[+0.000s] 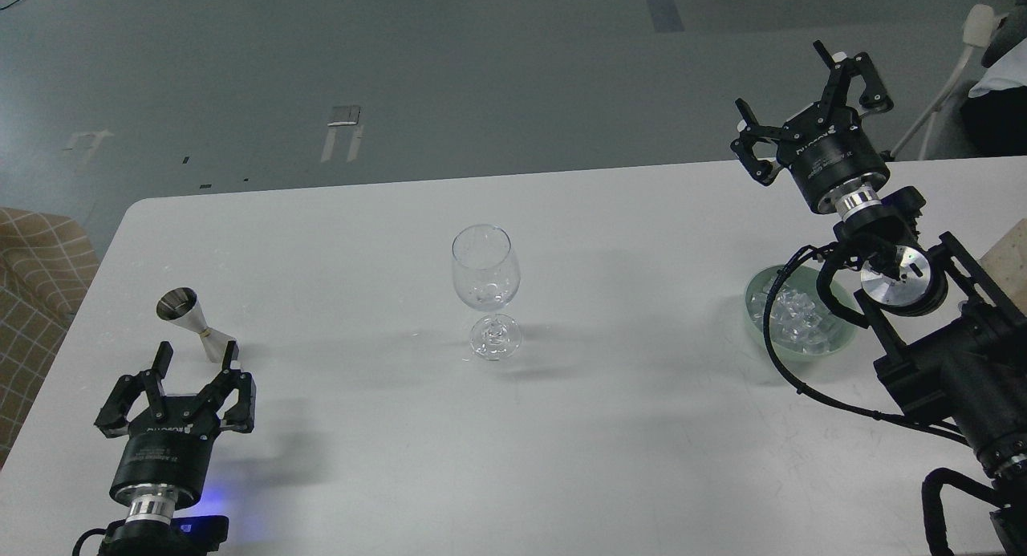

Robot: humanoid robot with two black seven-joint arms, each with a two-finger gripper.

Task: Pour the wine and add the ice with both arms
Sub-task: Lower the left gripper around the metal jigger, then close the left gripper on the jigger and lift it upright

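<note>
A clear wine glass [485, 287] stands upright at the middle of the white table [513, 444]; it is empty. A steel jigger [195, 322] stands at the left. My left gripper [196, 352] is open and empty, just in front of the jigger, its right finger overlapping the jigger's base. A pale green bowl [756, 303] with several clear ice cubes [798, 322] sits at the right, partly behind my right arm's cable. My right gripper [781, 79] is open and empty, raised beyond the bowl near the table's far edge.
A tan checked chair [36, 275] stands off the table's left edge. A beige block [1012, 255] shows at the right edge. A white chair frame [943, 83] and the grey floor lie beyond the table.
</note>
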